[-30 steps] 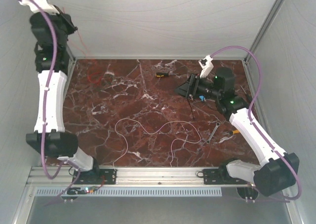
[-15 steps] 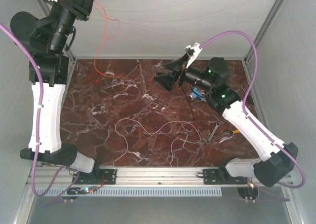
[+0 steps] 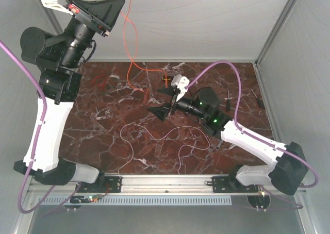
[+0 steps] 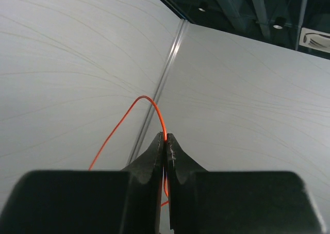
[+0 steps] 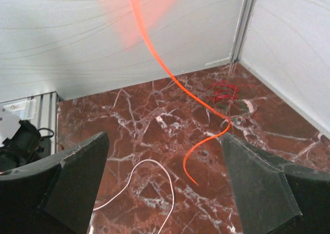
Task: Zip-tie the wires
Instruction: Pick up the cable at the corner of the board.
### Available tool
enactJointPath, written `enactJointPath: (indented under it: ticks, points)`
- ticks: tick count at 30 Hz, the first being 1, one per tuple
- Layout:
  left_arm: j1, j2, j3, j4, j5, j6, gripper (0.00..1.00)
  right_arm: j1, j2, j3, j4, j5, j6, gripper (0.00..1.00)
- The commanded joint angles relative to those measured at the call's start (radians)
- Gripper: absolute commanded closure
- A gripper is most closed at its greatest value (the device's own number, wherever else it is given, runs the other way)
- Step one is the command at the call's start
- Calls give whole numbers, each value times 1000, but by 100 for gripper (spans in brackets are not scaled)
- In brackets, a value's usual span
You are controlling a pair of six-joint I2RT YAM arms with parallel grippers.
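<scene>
The left pincer [image 4: 166,144], clamped on the orange wire [image 5: 170,79], holds it high above the worktop [image 3: 103,120], so it dangles before the wide-open right pincer [image 5: 162,156], probably for gathering with the white wire [image 3: 154,135] below.

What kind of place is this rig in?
Probably an enclosed lab test cell: plain white panel walls on aluminium posts, a dark red marble-pattern tabletop, two white-and-black robot arms bolted to a slotted metal rail.
</scene>
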Motion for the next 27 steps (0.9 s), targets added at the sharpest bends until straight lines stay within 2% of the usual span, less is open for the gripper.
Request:
enactJointPath:
  ticks: [1,8,19,21,22,23,24,25,27]
  points:
    - [-25,-38,-14,74,4,-50,100,9,42,-6,224,38,-35,12]
    - [-28,-67,-8,70,-23,-42,100,53,213,69,422,0,-6,13]
    - [-28,-97,-6,51,-33,-15,100,102,406,198,569,157,-57,12]
    - [-28,-101,-17,61,-28,-21,100,104,435,222,589,186,-57,16]
    - [-28,-102,-18,65,-28,-23,100,106,447,232,591,193,-56,23]
    - [-28,-103,-18,66,-28,-20,100,106,455,239,592,193,-53,44]
    - [-28,-104,-16,66,-31,-13,100,107,456,238,593,188,-52,77]
    - [-28,-105,-14,62,-37,-4,100,110,451,231,591,183,-52,100]
    - [-29,-109,-9,49,-59,23,100,114,424,192,602,175,-45,100]
